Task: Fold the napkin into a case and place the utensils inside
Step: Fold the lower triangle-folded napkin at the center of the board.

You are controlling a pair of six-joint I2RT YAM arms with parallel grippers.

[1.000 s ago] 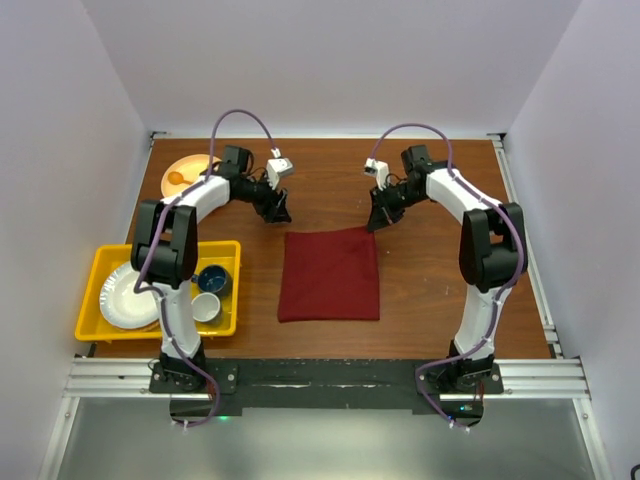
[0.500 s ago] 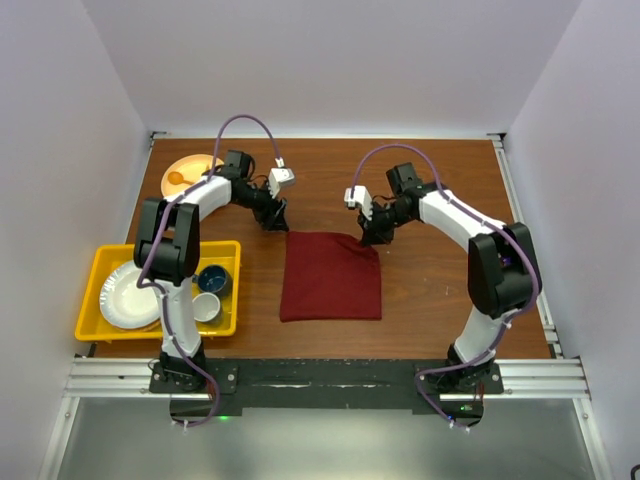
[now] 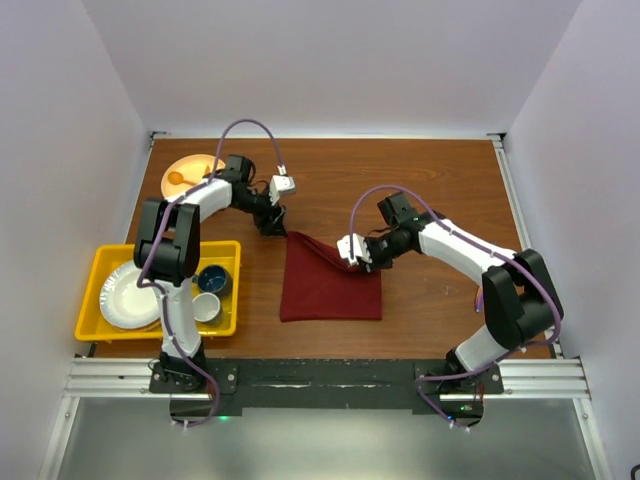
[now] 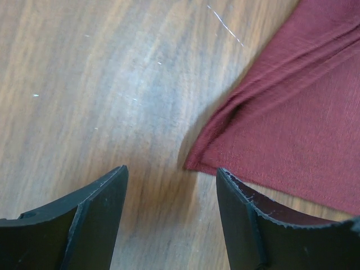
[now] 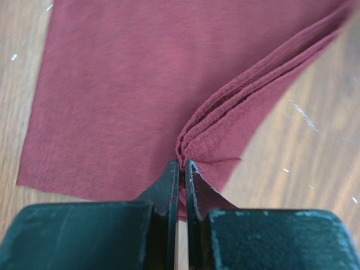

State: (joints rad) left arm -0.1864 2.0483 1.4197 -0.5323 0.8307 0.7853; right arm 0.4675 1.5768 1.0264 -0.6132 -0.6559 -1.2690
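So the maroon napkin point(image 3: 330, 290) is laid out flat in the middle of the wooden tabletop point(image 3: 450, 190), except for its far right corner. That corner is pinched tight between the right fingers point(image 5: 173, 175) and held bunched up above the rest of the cloth, so a slanted fold is made along the far edge. The left fingers point(image 4: 109, 194) are spread wide with nothing gripped, low over bare wood, and the napkin's far left corner is seen lying just ahead of them. Off to the left, a yellow tray point(image 3: 98, 262) is loaded with a white plate point(image 3: 125, 297), a blue cup point(image 3: 212, 279) and a white cup point(image 3: 205, 307).
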